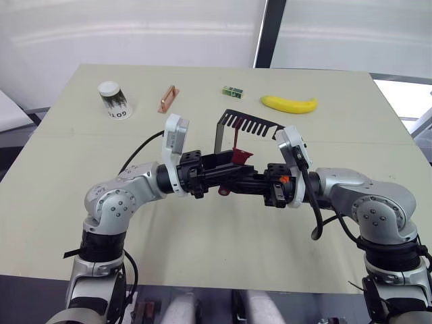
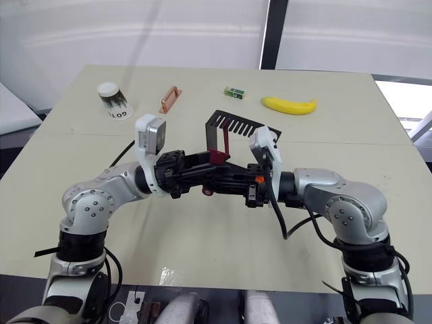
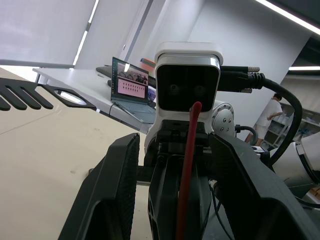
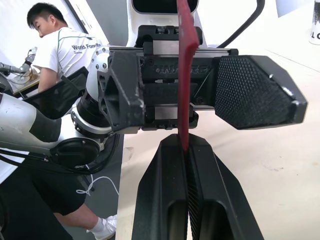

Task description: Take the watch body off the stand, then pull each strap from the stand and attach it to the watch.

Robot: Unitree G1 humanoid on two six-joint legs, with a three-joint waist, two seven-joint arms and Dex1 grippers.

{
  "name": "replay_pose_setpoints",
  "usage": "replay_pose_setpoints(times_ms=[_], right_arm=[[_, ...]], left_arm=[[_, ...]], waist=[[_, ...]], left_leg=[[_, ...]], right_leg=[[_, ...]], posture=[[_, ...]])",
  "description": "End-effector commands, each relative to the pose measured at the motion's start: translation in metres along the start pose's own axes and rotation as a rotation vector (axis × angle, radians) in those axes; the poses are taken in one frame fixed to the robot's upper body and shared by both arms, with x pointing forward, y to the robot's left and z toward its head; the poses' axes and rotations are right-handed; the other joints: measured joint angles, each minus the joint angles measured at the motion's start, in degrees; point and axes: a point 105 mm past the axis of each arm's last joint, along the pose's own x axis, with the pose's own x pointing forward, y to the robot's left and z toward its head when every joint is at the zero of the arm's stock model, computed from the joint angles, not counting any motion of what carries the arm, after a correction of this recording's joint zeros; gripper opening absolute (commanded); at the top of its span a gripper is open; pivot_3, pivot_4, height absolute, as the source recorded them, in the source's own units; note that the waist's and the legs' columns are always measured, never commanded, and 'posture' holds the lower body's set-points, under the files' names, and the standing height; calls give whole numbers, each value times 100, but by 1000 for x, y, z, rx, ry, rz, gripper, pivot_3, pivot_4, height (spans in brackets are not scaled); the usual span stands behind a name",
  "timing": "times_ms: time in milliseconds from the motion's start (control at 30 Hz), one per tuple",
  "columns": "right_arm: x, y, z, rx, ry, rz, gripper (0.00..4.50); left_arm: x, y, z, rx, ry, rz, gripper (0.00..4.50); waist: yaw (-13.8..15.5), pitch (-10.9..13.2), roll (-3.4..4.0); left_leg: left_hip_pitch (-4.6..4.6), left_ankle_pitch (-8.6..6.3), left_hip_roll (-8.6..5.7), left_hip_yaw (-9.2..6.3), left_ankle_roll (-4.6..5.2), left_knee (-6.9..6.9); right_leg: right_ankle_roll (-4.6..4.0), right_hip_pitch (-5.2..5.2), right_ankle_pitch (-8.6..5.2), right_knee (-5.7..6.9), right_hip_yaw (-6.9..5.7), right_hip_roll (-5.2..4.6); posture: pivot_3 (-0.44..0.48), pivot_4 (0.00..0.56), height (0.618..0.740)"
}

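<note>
Both grippers meet tip to tip above the table's middle, just in front of the black stand with its comb-slotted top arm. My right gripper is shut on the lower end of a dark red strap. From there the strap rises toward the top arm; whether its upper end sits in the stand, I cannot tell. My left gripper is open, its two fingers spread to either side of the right fingertips and the strap. A round red piece, likely the watch body, shows just below the fingertips.
Along the far side of the table lie a white paper cup, a copper-coloured bar, a small green box and a banana. A person in a white shirt is off to the side of the table.
</note>
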Motion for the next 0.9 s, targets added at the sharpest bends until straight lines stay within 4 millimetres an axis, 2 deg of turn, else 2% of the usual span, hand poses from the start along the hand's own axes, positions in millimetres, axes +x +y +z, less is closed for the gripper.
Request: replay_pose_setpoints(times_ms=[33,133,900], right_arm=[[-1,3,10,-28,-25,6,0],[-1,3,10,-26,-27,5,0],[0,3,11,-32,-29,1,0]], left_arm=[[-1,-5,7,23,-37,-24,1499],[-1,-5,8,17,-49,-25,65],[1,-7,8,-2,-82,-46,65]], waist=[[0,0,0],[1,0,0],[1,0,0]], left_leg=[[0,0,0,0,0,0],[0,0,0,0,0,0],[0,0,0,0,0,0]], right_leg=[[0,0,0,0,0,0],[0,0,0,0,0,0],[0,0,0,-1,0,0]], posture=[[0,150,740],[0,150,740],[0,150,740]])
